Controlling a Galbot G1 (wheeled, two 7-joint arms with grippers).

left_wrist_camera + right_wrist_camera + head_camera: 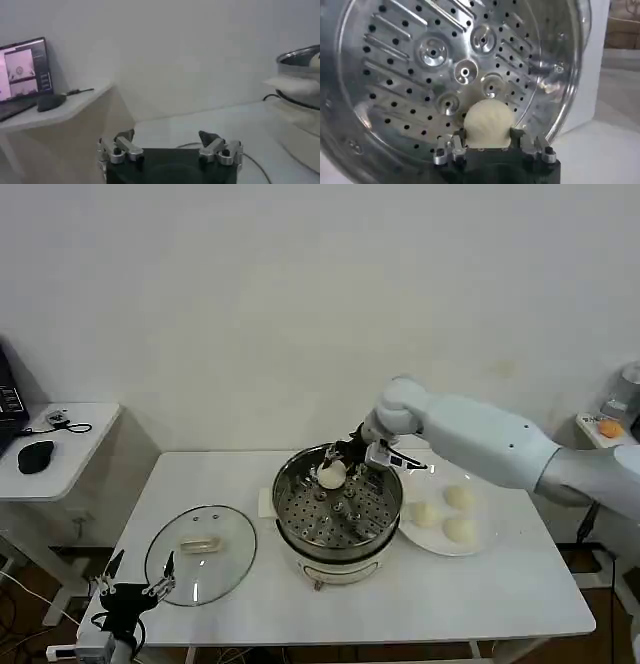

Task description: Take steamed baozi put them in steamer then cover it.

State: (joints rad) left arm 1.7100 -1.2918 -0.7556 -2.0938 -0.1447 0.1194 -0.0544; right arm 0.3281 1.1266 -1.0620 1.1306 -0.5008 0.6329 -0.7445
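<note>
Right gripper [335, 467] clamped on one steamed baozi [331, 475], poised over the far rim of the steamer [290, 524], just inside the bowl. Directly beneath the held bun: the perforated tray [420, 65], bare, holes and raised dimples plain in the right wrist view. Straight down, then — no sideways travel needed, only a lowering and a parting of the jaws. Bun round, so no long axis to mind. In the right wrist view, bun [488, 123] pinched between the two fingers, pale cream, smooth, slightly domed, not visibly squashed.

Three further baozi [445, 513] on the clear glass plate [480, 546], touching or nearly touching the steamer's right side, toward the table's [520, 604] right edge. Closer to the right arm by far. Small, white-cream, matte, lying apart from one another.

Steamer near the middle of the table, shiny steel on a white base. Cover [201, 553] flat on the table toward the front left corner, handle up, close beside the steamer. Left gripper [135, 588] parked at the front left edge beside the cover, jaws apart, holding nothing; nearer arm for the lid when that step comes.

Judged stage: first bun about to be set down, three still to move, covering not yet begun.
</note>
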